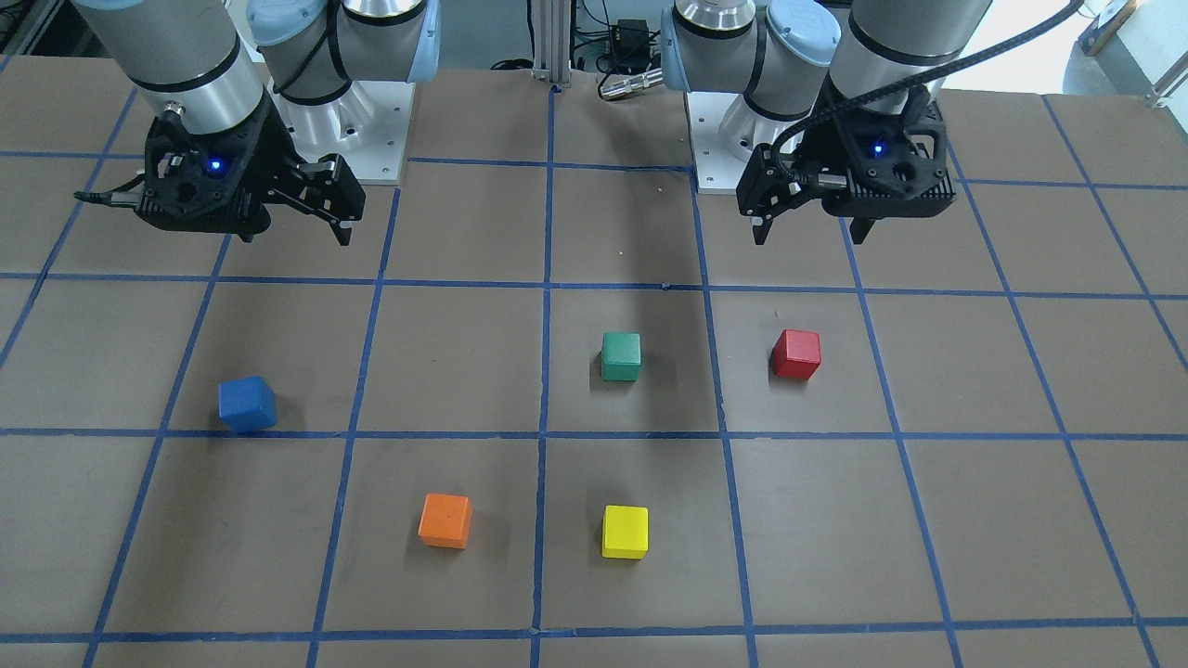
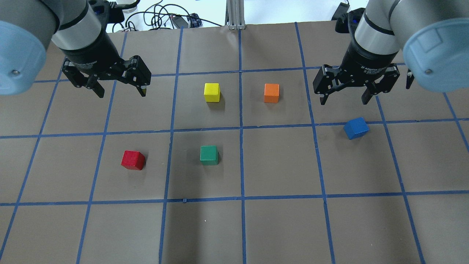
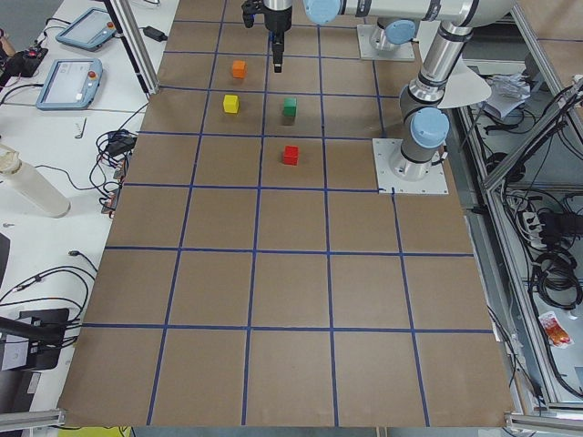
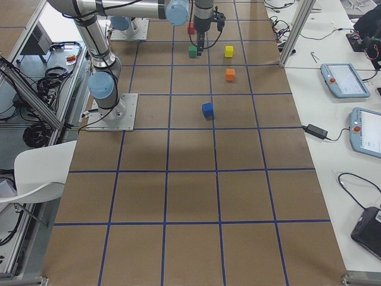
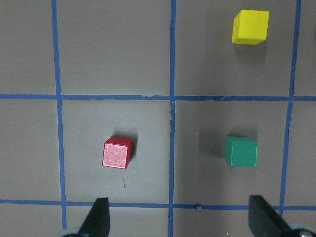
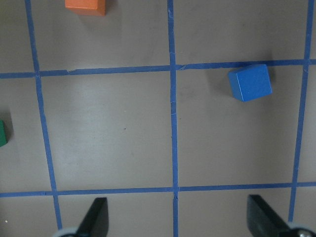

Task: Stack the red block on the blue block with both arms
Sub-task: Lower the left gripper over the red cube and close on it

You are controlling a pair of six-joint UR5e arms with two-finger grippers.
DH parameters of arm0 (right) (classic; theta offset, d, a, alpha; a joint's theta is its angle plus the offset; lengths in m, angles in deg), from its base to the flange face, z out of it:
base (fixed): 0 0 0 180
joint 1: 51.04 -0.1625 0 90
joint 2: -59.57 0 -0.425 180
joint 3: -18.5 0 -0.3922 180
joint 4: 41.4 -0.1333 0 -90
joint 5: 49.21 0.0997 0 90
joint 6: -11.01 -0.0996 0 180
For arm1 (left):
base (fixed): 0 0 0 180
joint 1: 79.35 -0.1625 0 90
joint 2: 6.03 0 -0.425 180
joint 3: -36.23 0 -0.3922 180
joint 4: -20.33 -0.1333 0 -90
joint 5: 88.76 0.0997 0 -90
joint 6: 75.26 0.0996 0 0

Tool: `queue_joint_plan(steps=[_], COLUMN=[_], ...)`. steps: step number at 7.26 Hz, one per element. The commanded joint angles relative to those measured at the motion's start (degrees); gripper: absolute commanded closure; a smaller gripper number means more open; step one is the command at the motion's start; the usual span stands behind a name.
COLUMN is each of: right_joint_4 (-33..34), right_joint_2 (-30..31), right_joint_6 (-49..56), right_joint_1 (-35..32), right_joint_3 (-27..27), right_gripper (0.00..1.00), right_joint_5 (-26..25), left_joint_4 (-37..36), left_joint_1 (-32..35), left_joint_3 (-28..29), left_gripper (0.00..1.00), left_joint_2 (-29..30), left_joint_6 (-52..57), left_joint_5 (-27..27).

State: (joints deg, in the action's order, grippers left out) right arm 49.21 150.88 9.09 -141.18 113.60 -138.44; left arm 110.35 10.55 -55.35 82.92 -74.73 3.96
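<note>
The red block (image 1: 796,354) lies on the table on my left side; it also shows in the overhead view (image 2: 133,160) and in the left wrist view (image 5: 118,153). My left gripper (image 2: 122,93) hovers above the table, open and empty, clear of the red block. The blue block (image 1: 247,404) lies slightly turned on my right side, and shows too in the overhead view (image 2: 356,128) and the right wrist view (image 6: 250,82). My right gripper (image 2: 343,101) hovers open and empty, apart from the blue block.
A green block (image 2: 209,155) lies right of the red one. A yellow block (image 2: 212,92) and an orange block (image 2: 271,92) lie farther out, near the middle. The brown table (image 2: 278,227) has a blue tape grid. The arm bases (image 1: 348,130) stand at the robot's edge.
</note>
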Motion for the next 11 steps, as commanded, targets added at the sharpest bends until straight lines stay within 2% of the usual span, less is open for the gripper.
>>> queue_joint_plan(steps=[1, 5, 7, 10, 11], right_joint_4=[0.27, 0.27, 0.27, 0.27, 0.36], right_joint_2=[-0.08, -0.08, -0.17, -0.08, -0.08], right_joint_6=[0.51, 0.77, 0.77, 1.39, 1.39], right_joint_1=[0.05, 0.05, 0.05, 0.05, 0.05], right_joint_3=[0.27, 0.53, 0.53, 0.53, 0.53], right_gripper=[0.00, 0.00, 0.00, 0.00, 0.00], right_joint_5=[-0.06, -0.06, -0.24, -0.32, -0.24], left_joint_4=[-6.12, -25.47, -28.32, -38.05, -38.25], left_joint_1=[-6.28, -10.42, -11.33, -11.33, -11.33], left_joint_3=[-7.17, -21.94, -25.12, -31.01, -31.03], left_gripper=[0.00, 0.00, 0.00, 0.00, 0.25], left_joint_2=[1.74, 7.36, 10.27, 14.22, 15.37], left_joint_6=[4.55, 12.99, 15.54, 16.34, 17.30], left_joint_5=[0.97, 1.41, 1.41, 1.41, 1.50])
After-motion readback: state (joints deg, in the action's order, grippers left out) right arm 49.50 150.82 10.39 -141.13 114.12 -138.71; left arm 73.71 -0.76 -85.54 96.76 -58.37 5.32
